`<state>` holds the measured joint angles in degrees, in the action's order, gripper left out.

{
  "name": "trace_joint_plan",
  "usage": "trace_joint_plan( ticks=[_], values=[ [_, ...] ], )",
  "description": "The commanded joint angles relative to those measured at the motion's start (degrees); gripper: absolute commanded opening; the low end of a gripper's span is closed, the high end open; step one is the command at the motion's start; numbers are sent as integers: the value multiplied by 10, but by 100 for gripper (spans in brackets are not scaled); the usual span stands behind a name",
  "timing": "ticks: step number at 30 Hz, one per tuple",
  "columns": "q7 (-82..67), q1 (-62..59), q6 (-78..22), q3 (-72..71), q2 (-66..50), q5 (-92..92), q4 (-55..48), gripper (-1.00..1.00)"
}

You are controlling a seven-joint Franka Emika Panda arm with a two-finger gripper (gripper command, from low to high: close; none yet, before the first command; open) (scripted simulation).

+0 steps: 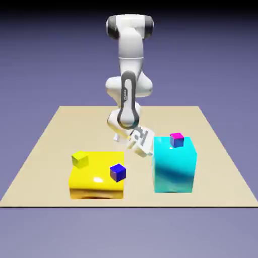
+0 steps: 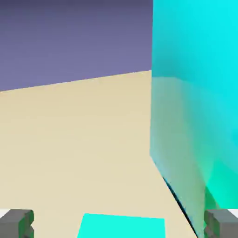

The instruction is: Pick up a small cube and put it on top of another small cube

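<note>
The white arm folds down from the top middle of the exterior view, and its gripper [image 1: 142, 140] sits low over the tan desk [image 1: 45, 151], just left of the big glossy cyan block [image 1: 174, 166] at the frame's centre right. In the hand view the two grey fingertips [image 2: 16, 223] show at the bottom corners, spread wide apart with nothing clamped between them; the gripper stands fully open.

Between those tips, at the bottom edge of the hand view, lies a flat teal-green face, the top of the tiny teal-green cube [image 2: 123, 226]. It rests on the desk and is not gripped. In the exterior view this cube cannot be made out; the hand and the cyan block cover that spot. The cyan block fills the right side of the hand view as a tall bright wall, just beside the teal-green cube, though whether they touch cannot be told.

The tiny plain yellow cube [image 1: 79, 159] sits on the upper left corner of the large flat yellow block [image 1: 95, 182], in the lower left of the exterior view, well apart from the gripper. A small dark blue cube [image 1: 117, 172] stands on the same block near its right edge. A small magenta-topped cube [image 1: 176, 139] rests on top of the cyan block, toward its back.
</note>
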<state>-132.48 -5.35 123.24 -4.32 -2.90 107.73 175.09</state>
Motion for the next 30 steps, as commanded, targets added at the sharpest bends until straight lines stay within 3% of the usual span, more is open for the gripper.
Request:
trace_joint_plan(
  ticks=[1, 10, 11, 20, 30],
  values=[
    [-13, -4, 1, 5, -3, 10, 6, 0],
    [-107, 41, -15, -32, -164, 139, -77, 0],
    [-107, 41, -15, -32, -164, 139, -77, -100],
    [-13, -4, 1, 5, -3, 10, 6, -100],
    [38, -70, -17, 28, 8, -199, -53, -100]
  ],
)
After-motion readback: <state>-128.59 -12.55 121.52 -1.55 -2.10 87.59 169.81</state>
